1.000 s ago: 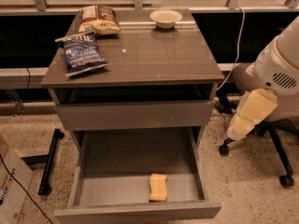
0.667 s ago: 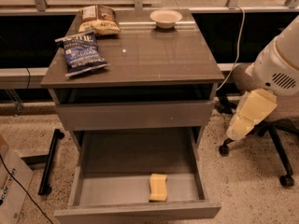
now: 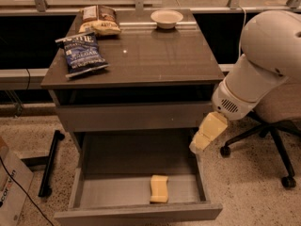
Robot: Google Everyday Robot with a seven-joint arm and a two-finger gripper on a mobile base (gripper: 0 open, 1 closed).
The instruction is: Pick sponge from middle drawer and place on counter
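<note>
The sponge point(image 3: 159, 188), a small pale yellow block, lies on the floor of the open middle drawer point(image 3: 117, 191), near its front wall and a little right of centre. My gripper point(image 3: 196, 146), pale yellow and padded, hangs from the white arm point(image 3: 256, 74) and points down-left over the drawer's right side wall. It is above and to the right of the sponge and clear of it. The counter point(image 3: 155, 55) is the glossy grey-brown top of the cabinet above.
On the counter lie a blue chip bag point(image 3: 83, 54) at front left, a brown and yellow bag point(image 3: 99, 20) at back left, and a white bowl point(image 3: 166, 18) at the back. An office chair point(image 3: 277, 121) stands on the right. A black stand point(image 3: 49, 164) and a box point(image 3: 11, 192) are on the left.
The arm has swung left toward the cabinet. The gripper has gone from beside the cabinet to over the drawer's right edge. The sponge has not moved.
</note>
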